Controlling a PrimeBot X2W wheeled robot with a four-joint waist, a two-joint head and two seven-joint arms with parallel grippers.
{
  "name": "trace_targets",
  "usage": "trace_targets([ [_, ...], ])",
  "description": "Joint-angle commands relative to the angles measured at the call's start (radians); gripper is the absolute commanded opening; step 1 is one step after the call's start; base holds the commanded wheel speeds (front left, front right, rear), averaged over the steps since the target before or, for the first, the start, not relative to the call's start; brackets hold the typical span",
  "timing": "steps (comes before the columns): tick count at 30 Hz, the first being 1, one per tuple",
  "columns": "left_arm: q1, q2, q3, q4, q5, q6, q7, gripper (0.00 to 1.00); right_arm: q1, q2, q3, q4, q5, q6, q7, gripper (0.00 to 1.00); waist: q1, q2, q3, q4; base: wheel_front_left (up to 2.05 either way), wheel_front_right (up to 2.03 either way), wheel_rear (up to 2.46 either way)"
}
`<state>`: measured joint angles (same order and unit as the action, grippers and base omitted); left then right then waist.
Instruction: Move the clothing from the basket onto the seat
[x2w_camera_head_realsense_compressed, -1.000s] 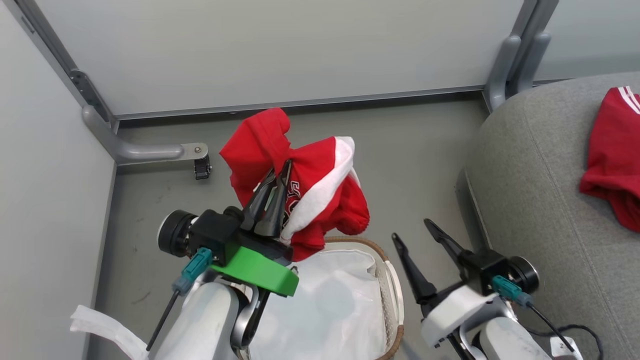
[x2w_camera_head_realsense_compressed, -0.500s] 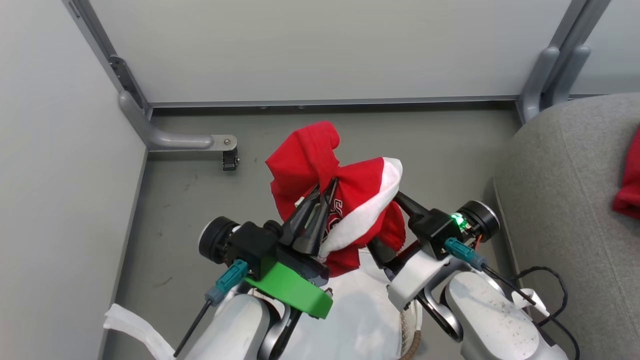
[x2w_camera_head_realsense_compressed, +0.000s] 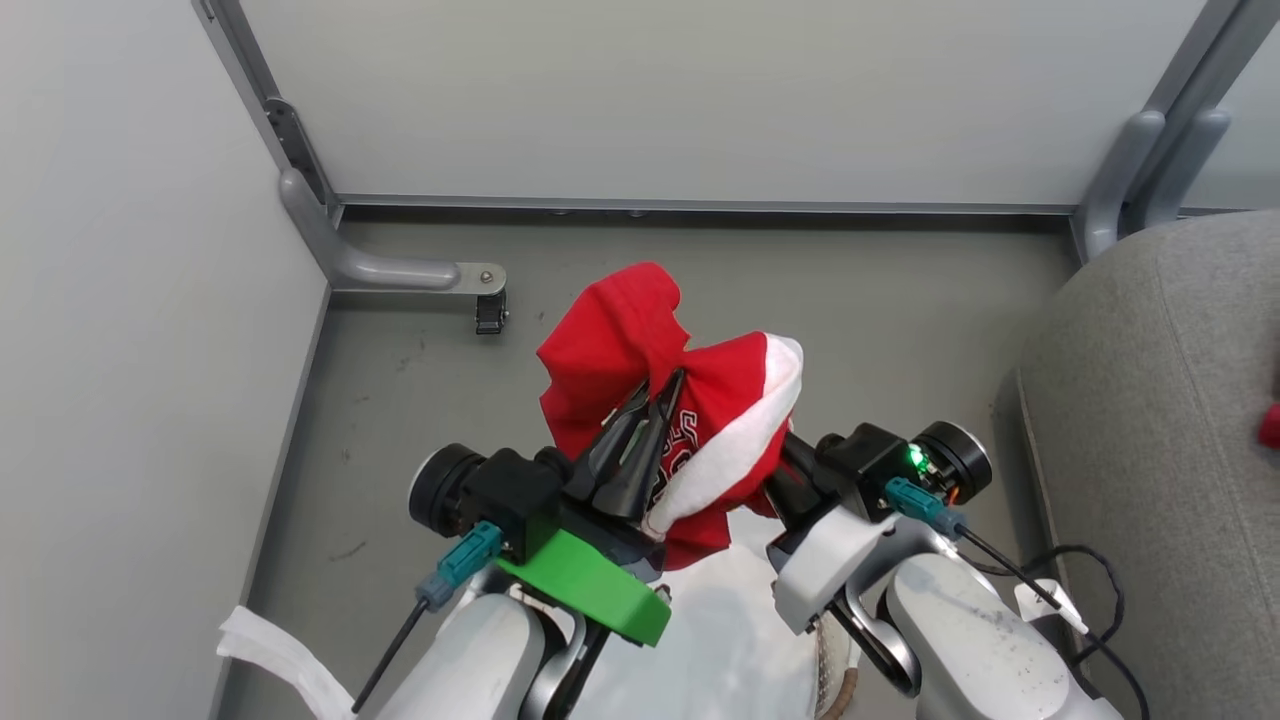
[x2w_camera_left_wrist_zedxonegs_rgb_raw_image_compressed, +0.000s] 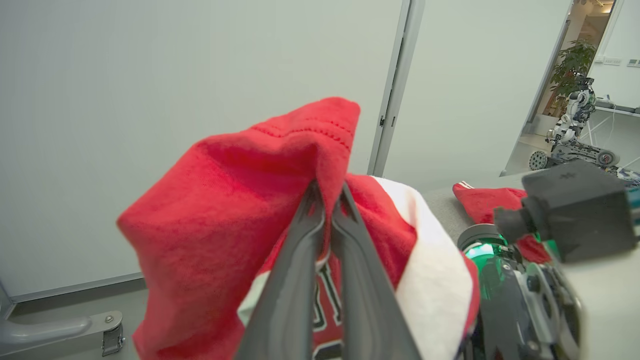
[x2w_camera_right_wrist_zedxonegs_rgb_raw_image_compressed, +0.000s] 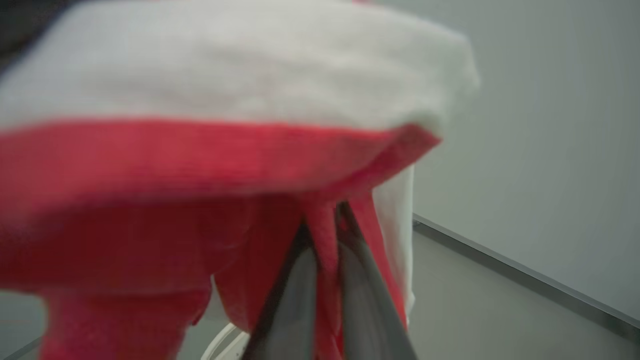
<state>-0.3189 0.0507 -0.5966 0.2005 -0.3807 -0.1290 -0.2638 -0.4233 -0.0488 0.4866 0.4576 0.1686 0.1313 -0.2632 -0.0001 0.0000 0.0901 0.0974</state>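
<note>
The clothing (x2w_camera_head_realsense_compressed: 620, 340), red with a white panel, hangs bunched above the basket (x2w_camera_head_realsense_compressed: 835, 680), whose white liner shows below it. My left gripper (x2w_camera_head_realsense_compressed: 668, 385) is shut on a fold of the clothing near its top; the left wrist view shows its fingers (x2w_camera_left_wrist_zedxonegs_rgb_raw_image_compressed: 300, 260) pinching red fabric (x2w_camera_left_wrist_zedxonegs_rgb_raw_image_compressed: 225, 210). From the right, my right gripper (x2w_camera_head_realsense_compressed: 790, 465) reaches into the garment's lower side. In the right wrist view it (x2w_camera_right_wrist_zedxonegs_rgb_raw_image_compressed: 325, 220) is shut on a red fold under the white panel (x2w_camera_right_wrist_zedxonegs_rgb_raw_image_compressed: 225, 70). The grey seat (x2w_camera_head_realsense_compressed: 1150, 400) stands at the right.
Another red garment (x2w_camera_left_wrist_zedxonegs_rgb_raw_image_compressed: 487, 202) lies on the seat, just visible at the head view's right edge (x2w_camera_head_realsense_compressed: 1270, 425). Pale partition walls with grey metal feet (x2w_camera_head_realsense_compressed: 400, 270) close in the grey floor. A black cable (x2w_camera_head_realsense_compressed: 1080, 570) trails beside the seat.
My right gripper swung left from beside the basket to the clothing and shut on it. The left gripper kept its hold. The head camera has shifted, so the seat sits further right in view.
</note>
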Motion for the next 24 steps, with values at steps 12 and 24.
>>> trace_targets([
  [12,0.062,0.001,0.09,0.037,0.06,0.0,-0.001,1.0,0.12,-0.004,-0.089,-0.107,0.054,-0.001,-0.002,0.0,0.0001,0.0,0.002,-0.193,0.0,0.0,0.0],
  [24,0.078,0.001,0.124,0.066,0.112,-0.003,-0.001,1.0,0.19,-0.003,-0.172,-0.189,0.108,-0.001,-0.002,0.0,0.0001,0.0,0.048,-0.499,0.0,0.0,0.0],
])
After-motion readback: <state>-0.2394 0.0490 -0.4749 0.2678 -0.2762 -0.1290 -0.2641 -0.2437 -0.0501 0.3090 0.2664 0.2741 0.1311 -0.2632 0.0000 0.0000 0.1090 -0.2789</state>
